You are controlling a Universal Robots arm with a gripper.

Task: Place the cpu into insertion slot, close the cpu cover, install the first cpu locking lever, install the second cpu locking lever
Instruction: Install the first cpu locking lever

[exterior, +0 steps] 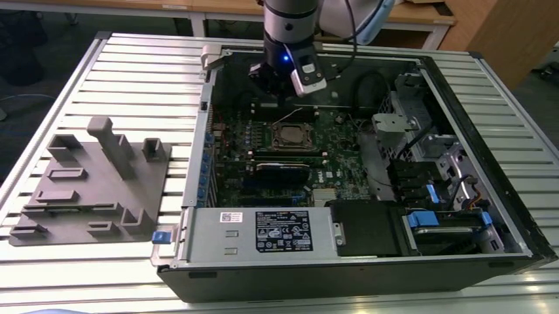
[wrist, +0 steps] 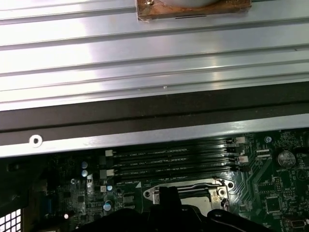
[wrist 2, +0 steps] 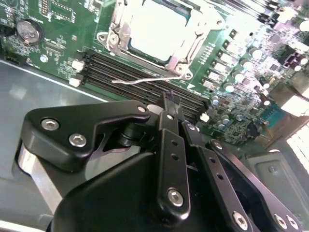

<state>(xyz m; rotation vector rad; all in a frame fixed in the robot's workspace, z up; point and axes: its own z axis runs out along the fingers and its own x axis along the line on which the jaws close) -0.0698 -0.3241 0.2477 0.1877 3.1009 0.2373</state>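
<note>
The cpu point(wrist 2: 155, 28) lies flat in its socket on the green board, its pale metal top showing through the window of the cpu cover point(wrist 2: 195, 37), which lies down over it. In the exterior view the socket point(exterior: 292, 136) sits mid-board. One thin wire locking lever point(wrist 2: 145, 79) stands free along the socket's edge, beside the black memory slots point(wrist 2: 130, 67). My gripper point(wrist 2: 170, 99) hangs just above those slots, a short way from the lever's loose end, fingers shut with nothing between them. In the exterior view the gripper point(exterior: 277, 98) is behind the socket.
The open computer case point(exterior: 489, 150) lies on a slatted metal table point(exterior: 131, 72). A grey fixture block point(exterior: 91, 183) stands at the exterior view's left. A white-labelled grey box point(exterior: 262, 230), drive bays and cables point(exterior: 428, 190) crowd the case's near and right sides.
</note>
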